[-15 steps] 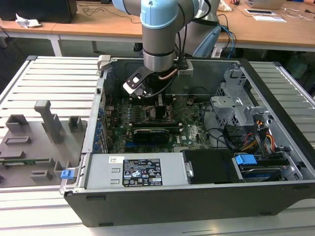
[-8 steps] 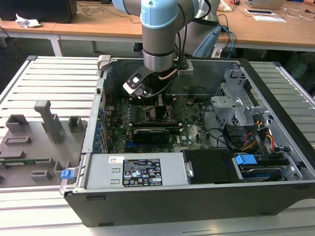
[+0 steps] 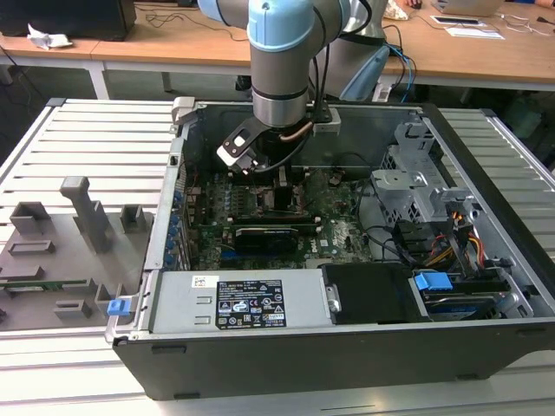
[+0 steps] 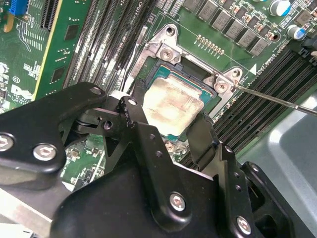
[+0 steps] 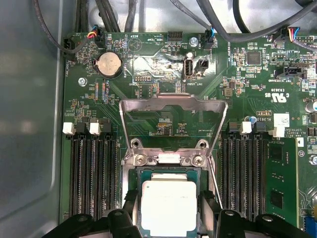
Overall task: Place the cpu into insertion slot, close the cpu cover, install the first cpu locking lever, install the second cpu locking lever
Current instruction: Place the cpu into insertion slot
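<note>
Two claw (image 4: 166, 119) fingers (image 4: 133, 116) stand open around the small silver-grey square cpu (image 5: 168, 210) at opposite edges, squarely within the black insertion slot (image 4: 190, 73); the thin silver cpu cover (image 5: 173, 105) stands raised beyond.

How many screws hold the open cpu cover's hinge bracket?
2: one screw and another, at the two ends of the bracket, between the cpu cover and the cpu. The gripper may hide others.

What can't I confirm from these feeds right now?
- Exterior view: the arm blocks the insertion slot.
- Second wrist view: the gripper covers the cpu's near edge.
- First wrist view: the picture's edge cuts off the cpu, so its seating is unclear.
</note>
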Controlling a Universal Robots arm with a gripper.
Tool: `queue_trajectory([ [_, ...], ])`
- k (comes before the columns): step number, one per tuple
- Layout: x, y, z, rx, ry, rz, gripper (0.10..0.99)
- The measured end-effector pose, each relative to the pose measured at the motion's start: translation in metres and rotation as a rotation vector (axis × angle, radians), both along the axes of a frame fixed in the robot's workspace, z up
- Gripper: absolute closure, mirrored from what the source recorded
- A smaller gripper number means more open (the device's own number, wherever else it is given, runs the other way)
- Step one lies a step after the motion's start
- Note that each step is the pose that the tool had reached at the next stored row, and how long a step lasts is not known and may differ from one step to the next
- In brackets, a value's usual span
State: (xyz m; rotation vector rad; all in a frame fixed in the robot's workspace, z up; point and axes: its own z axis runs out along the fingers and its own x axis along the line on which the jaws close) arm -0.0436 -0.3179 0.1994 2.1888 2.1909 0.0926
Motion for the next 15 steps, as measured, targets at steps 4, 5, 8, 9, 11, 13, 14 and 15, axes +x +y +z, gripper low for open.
queue_trajectory([
  [4, 0.0000, 0.0000, 0.0018, 0.000, 0.0001, 0.000, 0.478],
  [5, 0.0001, 0.0000, 0.0028, 0.000, 0.0003, 0.000, 0.478],
  [8, 0.0011, 0.0000, 0.0074, 0.000, 0.0048, 0.000, 0.494],
  [9, 0.0016, 0.0000, 0.0085, 0.000, 0.0073, 0.000, 0.557],
  [11, 0.0024, 0.0000, 0.0099, 0.000, 0.0113, 0.000, 0.624],
  [13, 0.0036, 0.0000, 0.0111, 0.000, 0.0171, 0.000, 0.682],
  [14, 0.0040, 0.0000, 0.0116, 0.000, 0.0193, 0.000, 0.741],
  [15, 0.0043, 0.0000, 0.0121, 0.000, 0.0212, 0.000, 0.863],
])
